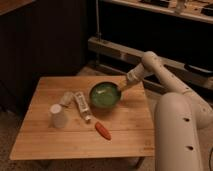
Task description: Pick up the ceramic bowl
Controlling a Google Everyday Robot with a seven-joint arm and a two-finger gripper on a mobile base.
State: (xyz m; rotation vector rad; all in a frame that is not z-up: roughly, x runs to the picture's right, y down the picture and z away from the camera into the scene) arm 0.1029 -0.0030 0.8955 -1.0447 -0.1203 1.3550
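Observation:
The ceramic bowl [104, 95] is a round, glossy green bowl with a darker rim and paler inside. It sits near the middle right of the wooden table [45, 142]. My gripper [121, 86] reaches in from the right and is at the bowl's right rim, touching or just over it. The white arm [165, 75] stretches back to the robot body at the lower right.
An upturned white cup [58, 116] stands at the table's left. A white tube [82, 106] lies left of the bowl, with a crumpled clear wrapper [66, 97] beside it. An orange carrot-like piece [103, 130] lies in front. Dark shelving stands behind the table.

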